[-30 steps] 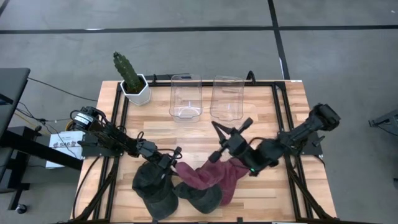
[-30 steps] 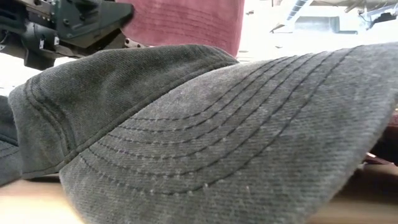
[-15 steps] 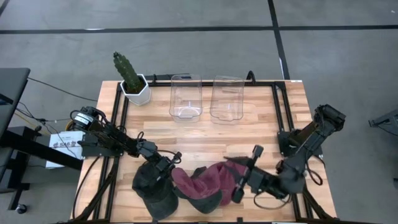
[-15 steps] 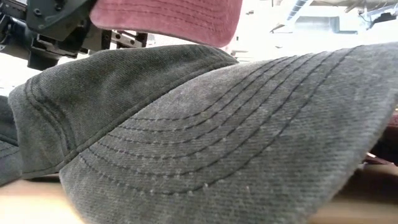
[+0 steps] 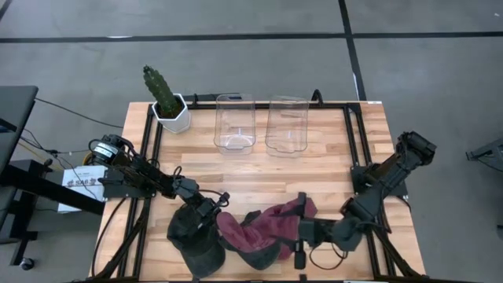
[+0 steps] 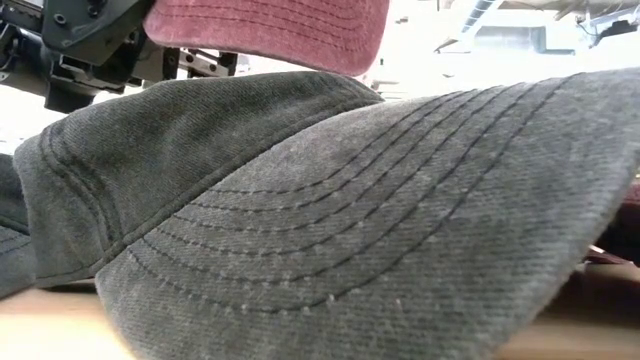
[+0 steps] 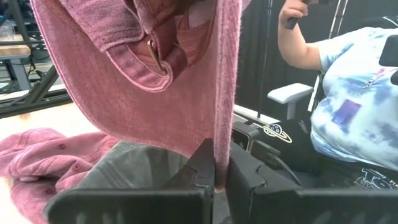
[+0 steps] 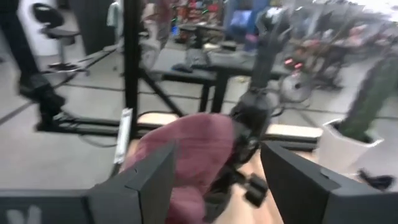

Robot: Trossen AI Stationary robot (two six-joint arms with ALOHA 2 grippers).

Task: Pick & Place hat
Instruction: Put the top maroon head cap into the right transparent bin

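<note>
A grey hat (image 5: 195, 236) lies at the table's near edge and fills the low view (image 6: 380, 220). A red hat (image 5: 245, 236) overlaps it. My left gripper (image 5: 214, 206) is shut on that red hat, and its brim (image 6: 270, 30) stands raised above the grey hat. A second heap of red cloth (image 5: 288, 216) lies on the table just to the right. My right gripper (image 5: 299, 245) is open near the table's near edge. It points left at the red cloth (image 8: 193, 149) without touching it. My left gripper pinches a thin edge of the red hat (image 7: 221, 158) between its two fingers (image 7: 202, 171). The hat rises out of the fingers, its strap buckle (image 7: 155, 53) showing. In the low view the brim is clear of the grey hat. The hat's far part is held up in the air.
A potted cactus (image 5: 169, 106) stands at the far left corner. Two clear containers (image 5: 235, 122) (image 5: 286, 123) stand at the far edge. Black rails (image 5: 352, 149) run along the table's sides. A seated person (image 7: 348, 106) is beyond the table.
My right gripper has gone from the table's middle toward the near edge, turned to point left and opened. The heap of red cloth already lay on the table and still lies slumped there.
</note>
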